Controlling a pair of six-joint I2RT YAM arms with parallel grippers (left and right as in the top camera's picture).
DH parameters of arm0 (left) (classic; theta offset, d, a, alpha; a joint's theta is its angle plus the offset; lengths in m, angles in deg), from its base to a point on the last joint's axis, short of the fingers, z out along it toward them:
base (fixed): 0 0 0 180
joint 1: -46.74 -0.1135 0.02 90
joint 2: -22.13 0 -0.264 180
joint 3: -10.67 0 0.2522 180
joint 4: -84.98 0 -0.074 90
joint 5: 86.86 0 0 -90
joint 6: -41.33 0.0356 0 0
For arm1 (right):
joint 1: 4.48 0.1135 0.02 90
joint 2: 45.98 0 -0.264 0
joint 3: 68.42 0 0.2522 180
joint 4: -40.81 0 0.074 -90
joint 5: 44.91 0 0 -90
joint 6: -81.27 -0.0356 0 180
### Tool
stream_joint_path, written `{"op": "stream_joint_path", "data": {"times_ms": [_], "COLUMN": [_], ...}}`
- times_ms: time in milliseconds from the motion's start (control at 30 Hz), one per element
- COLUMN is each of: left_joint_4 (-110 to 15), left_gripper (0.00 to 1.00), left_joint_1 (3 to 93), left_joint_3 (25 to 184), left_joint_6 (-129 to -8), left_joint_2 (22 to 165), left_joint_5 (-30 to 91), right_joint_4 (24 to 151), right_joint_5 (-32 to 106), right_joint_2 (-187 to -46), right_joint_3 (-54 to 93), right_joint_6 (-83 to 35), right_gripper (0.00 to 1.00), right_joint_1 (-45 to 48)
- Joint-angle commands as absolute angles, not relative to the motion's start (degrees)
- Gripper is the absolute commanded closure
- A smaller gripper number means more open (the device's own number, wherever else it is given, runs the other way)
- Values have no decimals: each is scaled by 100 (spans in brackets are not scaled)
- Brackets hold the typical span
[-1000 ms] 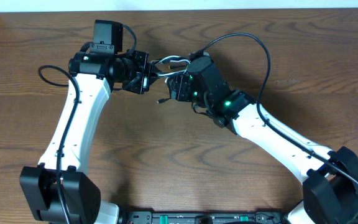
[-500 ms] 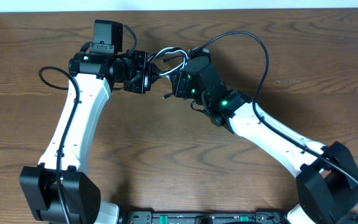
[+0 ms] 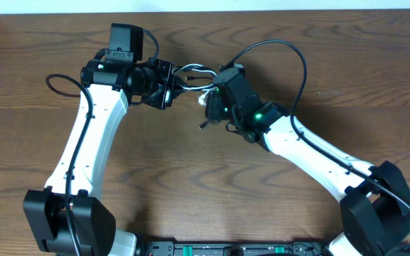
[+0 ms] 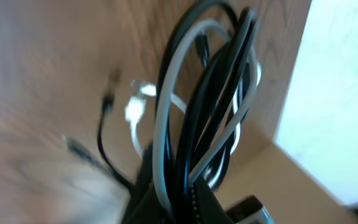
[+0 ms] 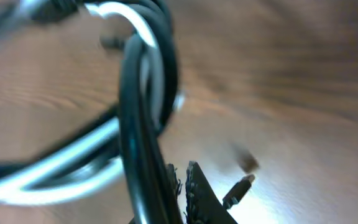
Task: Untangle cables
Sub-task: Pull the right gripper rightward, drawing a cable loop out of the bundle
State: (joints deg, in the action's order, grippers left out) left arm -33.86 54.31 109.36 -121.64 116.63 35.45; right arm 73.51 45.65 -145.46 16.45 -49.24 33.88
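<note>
Overhead: the cables (image 3: 191, 73), a black cord (image 4: 194, 106) and a white cord (image 4: 164, 106) looped together, hang at upper centre between the arms; left gripper (image 3: 168, 87) is clamped on the bundle; right gripper (image 3: 208, 102) is closed, with a black strand beside its tips, pinch unclear; likely light, limp and slippery, so take a loose plug end (image 5: 240, 188); wood-grain table (image 3: 319, 57); pale wall (image 4: 334, 93) at the frame's top.

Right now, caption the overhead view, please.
Left hand grips tangled thin black and white cables; right hand closed against them.
</note>
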Motion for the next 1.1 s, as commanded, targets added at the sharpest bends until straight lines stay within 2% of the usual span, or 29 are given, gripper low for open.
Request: {"op": "stream_joint_path", "data": {"times_ms": [0, 200, 267, 400, 767, 1067], "left_joint_4": [-3380, -3688, -3795, -3856, -4073, -4112], "left_gripper": [93, 92, 93, 93, 93, 92], "left_joint_1": [5416, 5416, 5416, 5416, 5416, 5416], "left_joint_3": [10968, 10968, 10968, 10968, 10968, 10968], "left_joint_6": [-10291, -7837, -6807, -5633, -4508, -4285], "left_joint_2": [11674, 11674, 11674, 11674, 11674, 11674], "left_joint_5": [2514, 2087, 2343, 2946, 3095, 2638], "right_joint_4": [7714, 8560, 8634, 8702, 8916, 8162], "right_joint_5": [4259, 3691, 3363, 3265, 2327, 6], "right_joint_2": [-14039, -13256, -12931, -12507, -12048, -12050], "right_joint_3": [1686, 1686, 1686, 1686, 1686, 1686], "right_joint_6": [-4336, -3742, -3519, -3519, -3283, -3491], "right_gripper": [99, 99, 99, 99, 99, 99], "right_joint_1": [3104, 2715, 2569, 2394, 1810, 923]}}
